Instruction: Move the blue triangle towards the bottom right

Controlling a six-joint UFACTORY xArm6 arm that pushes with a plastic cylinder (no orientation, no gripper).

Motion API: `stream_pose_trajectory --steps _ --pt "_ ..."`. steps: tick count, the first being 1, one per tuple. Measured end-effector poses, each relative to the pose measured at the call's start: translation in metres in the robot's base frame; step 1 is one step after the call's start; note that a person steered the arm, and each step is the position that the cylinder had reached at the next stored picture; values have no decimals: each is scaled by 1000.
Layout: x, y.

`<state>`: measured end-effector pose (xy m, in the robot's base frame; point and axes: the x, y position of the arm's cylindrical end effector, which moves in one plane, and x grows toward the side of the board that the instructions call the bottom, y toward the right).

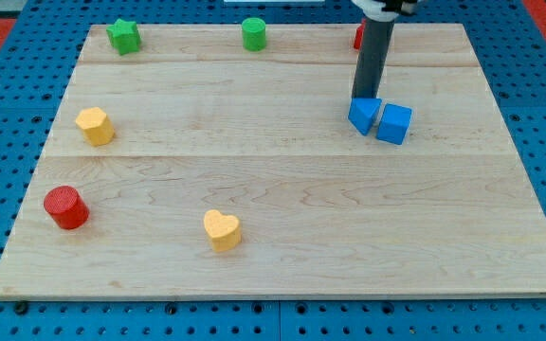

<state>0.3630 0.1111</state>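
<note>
The blue triangle lies on the wooden board right of centre, close beside a blue cube on its right. My rod comes down from the view's top, and my tip rests at the triangle's upper edge, touching it or nearly so. A red block is mostly hidden behind the rod near the board's top edge.
A green star-like block and a green cylinder sit along the top edge. A yellow hexagon-like block is at the left, a red cylinder at the lower left, a yellow heart at bottom centre.
</note>
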Motion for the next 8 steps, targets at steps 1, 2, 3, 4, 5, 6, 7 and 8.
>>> stream_pose_trajectory --steps 1,2,3,4,5,6,7,8 --pt "36 -21" --pt "79 -22" --pt "83 -1" --pt "74 12" --pt "111 29" --pt "148 33" --pt "172 34" --pt "167 4"
